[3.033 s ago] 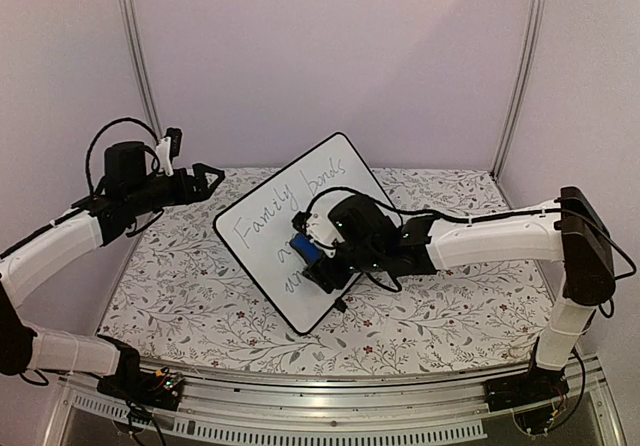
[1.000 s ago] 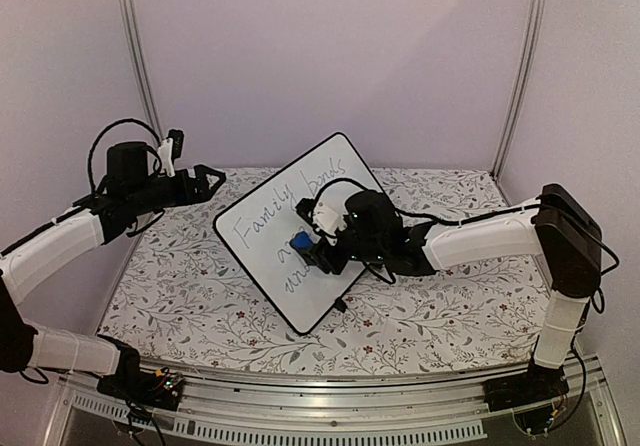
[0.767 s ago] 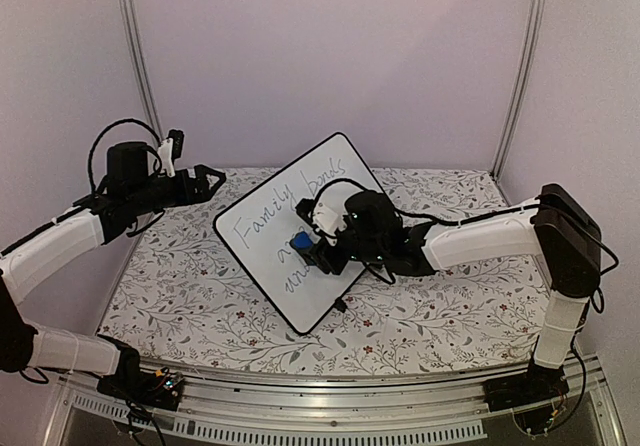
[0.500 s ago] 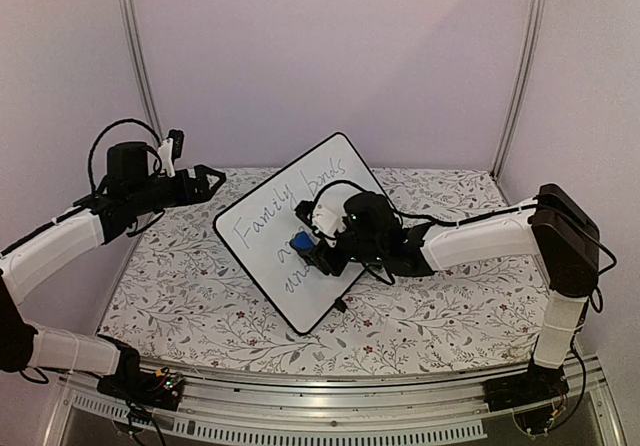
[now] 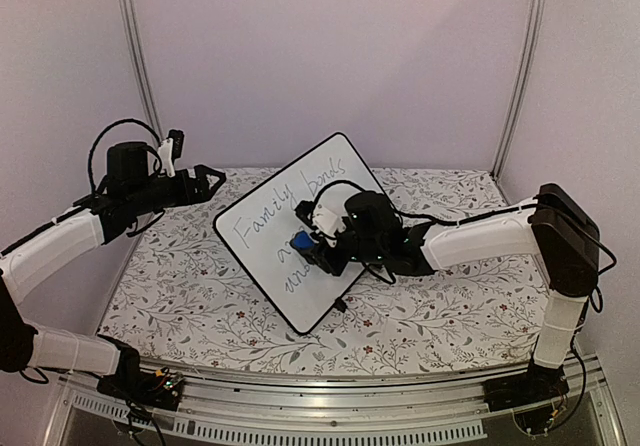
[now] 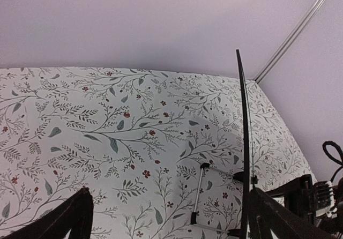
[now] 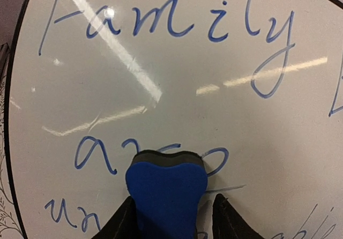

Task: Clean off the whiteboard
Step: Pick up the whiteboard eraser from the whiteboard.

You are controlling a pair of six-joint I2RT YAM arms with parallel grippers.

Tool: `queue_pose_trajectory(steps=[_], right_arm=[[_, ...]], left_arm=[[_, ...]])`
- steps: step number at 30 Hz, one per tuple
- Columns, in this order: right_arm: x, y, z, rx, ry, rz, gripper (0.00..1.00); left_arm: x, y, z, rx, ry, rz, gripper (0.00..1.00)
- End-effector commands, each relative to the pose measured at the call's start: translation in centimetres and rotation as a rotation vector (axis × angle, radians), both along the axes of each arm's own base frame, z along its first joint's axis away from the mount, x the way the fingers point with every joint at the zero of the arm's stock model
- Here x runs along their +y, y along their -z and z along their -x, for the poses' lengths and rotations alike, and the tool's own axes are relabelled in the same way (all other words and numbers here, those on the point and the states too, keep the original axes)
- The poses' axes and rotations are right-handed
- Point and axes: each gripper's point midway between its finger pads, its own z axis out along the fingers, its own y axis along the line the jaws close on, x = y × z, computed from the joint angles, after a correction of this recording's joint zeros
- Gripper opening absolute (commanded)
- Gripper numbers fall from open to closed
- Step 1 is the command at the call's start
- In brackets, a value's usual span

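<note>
Right pincer (image 7: pixel 171 217) closes around eraser (image 7: pixel 166 193) on whiteboard (image 7: pixel 161 78); left pincer (image 5: pixel 208 178) hovers apart.

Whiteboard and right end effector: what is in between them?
A blue eraser, between the closing fingers of the right end effector, rests on the whiteboard over the writing. The right wrist view shows it best.

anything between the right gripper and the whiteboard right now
Only the blue eraser. It sits between the fingers of the right gripper and appears to rest against the whiteboard, over the second line of writing. Nothing else visible lies between them.
</note>
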Motion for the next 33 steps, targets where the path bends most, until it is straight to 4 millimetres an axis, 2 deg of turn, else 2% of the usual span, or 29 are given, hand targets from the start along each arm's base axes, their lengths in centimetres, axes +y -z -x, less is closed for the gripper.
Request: queue_pose_trajectory(steps=[1, 7, 11, 13, 17, 23, 28, 32, 33], right_arm=[[0.5, -0.7, -0.7, -0.005, -0.012, -0.029, 0.44], [0.7, -0.8, -0.3, 0.005, -0.034, -0.035, 0.36], [0.7, -1.0, -0.2, 0.005, -0.037, -0.037, 0.26], [0.7, -1.2, -0.1, 0.005, -0.041, -0.041, 0.17], [0.6, -2.1, 0.1, 0.008, -0.045, -0.055, 0.16], [0.3, -5.8, 0.9, 0.005, -0.063, -0.106, 0.15], [0.0, -8.0, 1.0, 0.004, -0.058, -0.119, 0.16], [0.3, -10.1, 1.0, 0.021, -0.051, -0.132, 0.16], [0.6, -11.2, 0.8, 0.018, -0.048, -0.138, 0.16]], left_arm=[[-0.2, -1.2, -0.2, -0.027, 0.007, -0.001, 1.00], [-0.2, -1.3, -0.2, -0.028, 0.007, -0.001, 1.00], [-0.2, -1.2, -0.2, -0.027, 0.008, -0.001, 1.00], [-0.2, -1.2, -0.2, -0.027, 0.008, -0.001, 1.00], [-0.2, -1.3, -0.2, -0.027, 0.010, 0.000, 1.00], [-0.2, -1.4, -0.1, -0.031, 0.012, 0.001, 1.00], [-0.3, -1.5, 0.0, -0.034, 0.018, 0.004, 1.00], [-0.4, -1.9, 0.1, -0.046, 0.025, 0.005, 1.00], [-0.4, -1.9, 0.1, -0.049, 0.028, 0.005, 1.00]])
